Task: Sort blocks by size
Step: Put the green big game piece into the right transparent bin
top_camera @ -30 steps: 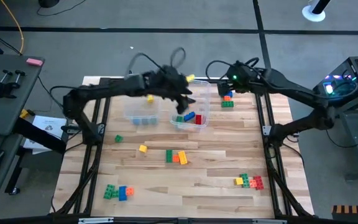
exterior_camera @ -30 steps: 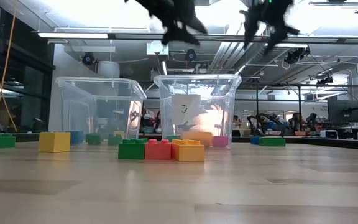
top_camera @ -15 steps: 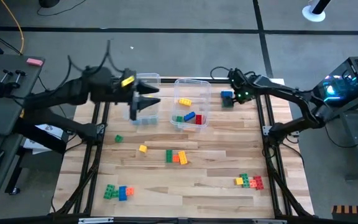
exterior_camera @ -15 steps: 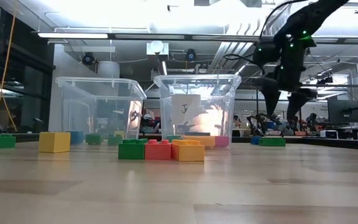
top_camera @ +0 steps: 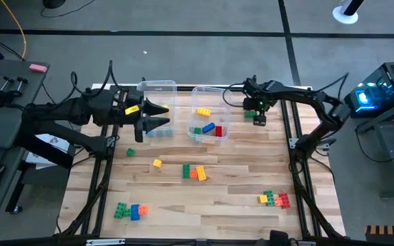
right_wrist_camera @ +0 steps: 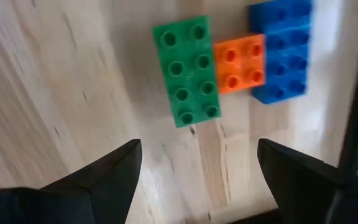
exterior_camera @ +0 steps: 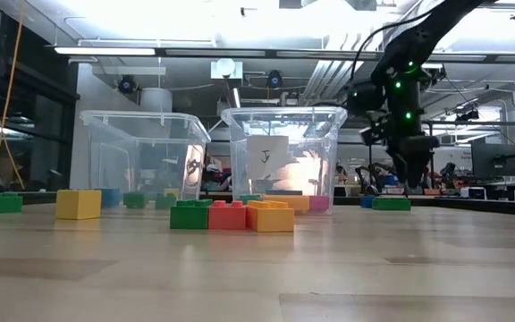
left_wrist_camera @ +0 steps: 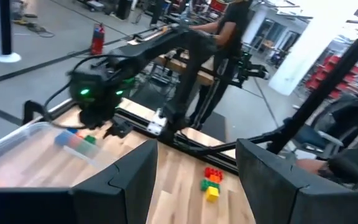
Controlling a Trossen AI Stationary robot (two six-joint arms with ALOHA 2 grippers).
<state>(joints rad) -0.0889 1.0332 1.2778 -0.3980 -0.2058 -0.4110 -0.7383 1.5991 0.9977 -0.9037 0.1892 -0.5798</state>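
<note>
- Since a second ago, my left gripper (top_camera: pixel 161 116) has pulled back from over the two clear plastic bins (top_camera: pixel 157 109) toward my left side, and my right gripper (top_camera: pixel 259 119) has dropped low at the table's far right corner.
- My right fingers (right_wrist_camera: pixel 107 174) stand wide apart with nothing between them, directly above a long green studded plastic brick (right_wrist_camera: pixel 186 70).
- Just beside that green brick lies a small orange square brick (right_wrist_camera: pixel 239 61), touching a long blue brick (right_wrist_camera: pixel 283 50) on its other side.
- My left fingers (left_wrist_camera: pixel 120 177) are apart too, holding nothing, hanging next to the left bin.
- The right bin (top_camera: pixel 211 116) between my grippers holds yellow, blue, green and red bricks (top_camera: pixel 209 127).
- Nearer me than both grippers, a green-red-orange row (exterior_camera: pixel 232 216), a yellow cube (exterior_camera: pixel 79 204) and other brick clusters (top_camera: pixel 273 199) lie loose on the wooden table (top_camera: pixel 238 171).
</note>
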